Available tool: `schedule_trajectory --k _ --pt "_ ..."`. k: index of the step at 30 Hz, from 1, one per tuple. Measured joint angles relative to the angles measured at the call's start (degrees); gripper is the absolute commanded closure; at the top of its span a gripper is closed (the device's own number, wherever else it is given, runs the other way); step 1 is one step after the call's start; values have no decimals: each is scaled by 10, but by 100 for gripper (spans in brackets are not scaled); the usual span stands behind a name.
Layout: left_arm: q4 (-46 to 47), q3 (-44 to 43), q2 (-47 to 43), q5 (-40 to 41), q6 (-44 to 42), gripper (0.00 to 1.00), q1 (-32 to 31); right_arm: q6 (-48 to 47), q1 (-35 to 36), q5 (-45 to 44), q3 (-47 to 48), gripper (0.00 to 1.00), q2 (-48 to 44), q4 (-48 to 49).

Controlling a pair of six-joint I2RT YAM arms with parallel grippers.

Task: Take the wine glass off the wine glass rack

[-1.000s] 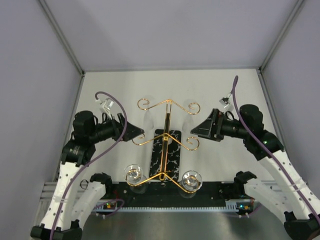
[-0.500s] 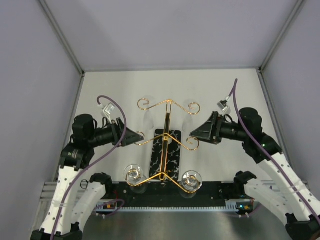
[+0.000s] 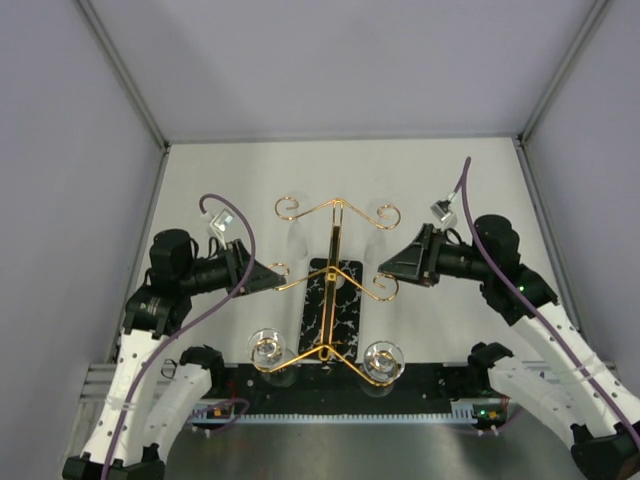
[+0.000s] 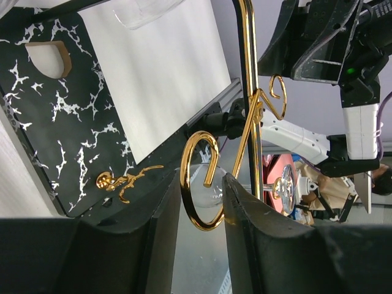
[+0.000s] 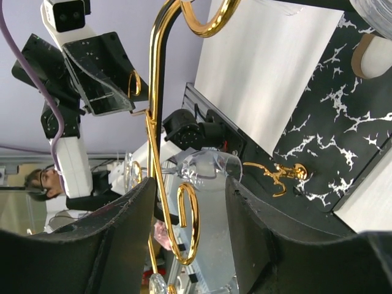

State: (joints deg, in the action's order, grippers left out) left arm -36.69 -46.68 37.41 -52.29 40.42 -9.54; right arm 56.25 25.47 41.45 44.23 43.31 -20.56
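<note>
The wine glass rack (image 3: 335,305), gold wire on a black veined base, stands mid-table. Two wine glasses (image 3: 268,348) (image 3: 384,360) hang upside down from its near arms. My left gripper (image 3: 283,272) is at the left middle arm. In the left wrist view its fingers (image 4: 162,214) are open on both sides of the gold scroll (image 4: 187,196), and a wine glass bowl (image 4: 207,195) shows behind. My right gripper (image 3: 382,268) is open around the right scroll (image 5: 195,208), with gaps on both sides. Beyond it hangs a wine glass (image 5: 208,165).
Grey walls close in the table on the left, back and right. The far scroll arms (image 3: 290,208) (image 3: 388,214) curl towards the back wall. Both arm bases and a black rail (image 3: 420,385) line the near edge.
Both pairs of jaws have narrowed around the middle scroll ends. The left gripper has slid slightly nearer and the right gripper slightly leftward. Rack and glasses have not moved.
</note>
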Motion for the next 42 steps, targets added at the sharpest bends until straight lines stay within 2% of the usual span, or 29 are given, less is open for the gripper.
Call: schedule_trajectory --k 3,12,22,27,42 --pt "0 0 0 0 0 66 0 5 0 2 -8 57 -1 5" --pt "-1 1 0 1 0 66 0 19 0 9 -27 59 -9 13" --pt "0 1 8 3 -1 67 0 30 0 24 -31 69 -40 13" --pt "1 1 7 2 -1 72 0 34 0 28 -41 75 -41 13" --pt "1 1 8 0 5 78 0 34 4 31 -45 80 -48 9"
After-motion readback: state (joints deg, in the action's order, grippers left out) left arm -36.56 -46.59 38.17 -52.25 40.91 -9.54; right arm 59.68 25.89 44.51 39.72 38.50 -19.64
